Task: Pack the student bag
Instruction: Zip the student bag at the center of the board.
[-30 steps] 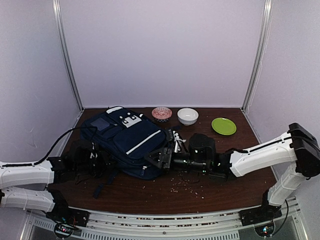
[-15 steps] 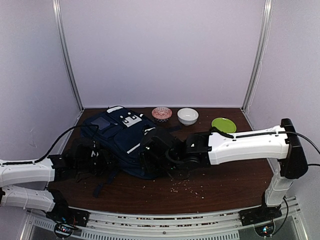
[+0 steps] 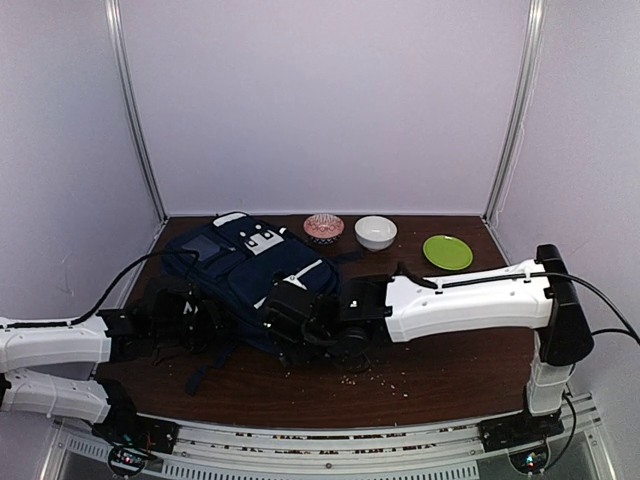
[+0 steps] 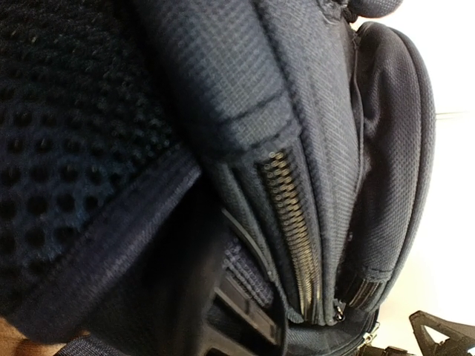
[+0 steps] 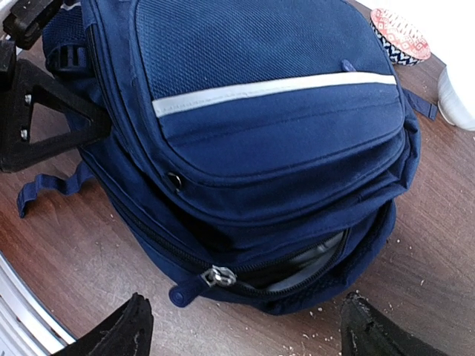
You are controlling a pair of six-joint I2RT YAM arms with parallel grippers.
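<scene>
Student bag [image 3: 245, 262] lies front up, left of centre on the bench [image 3: 460, 355], its zipper pull [image 5: 219, 277] beside a gap showing grey lining. The right arm stretches low across from the right edge, its gripper [image 5: 243, 311] spread wide over the bag's lower end. The left arm reaches in from lower left, its gripper [image 3: 185, 310] open at the bag's left side.

— Top view?
— High behind the arm bases [image 3: 510, 432], facing the table's [image 3: 470, 360] far edge.
— Wrist views?
— Both close on the student bag [image 3: 240, 270], left nearest; all three share it.
</scene>
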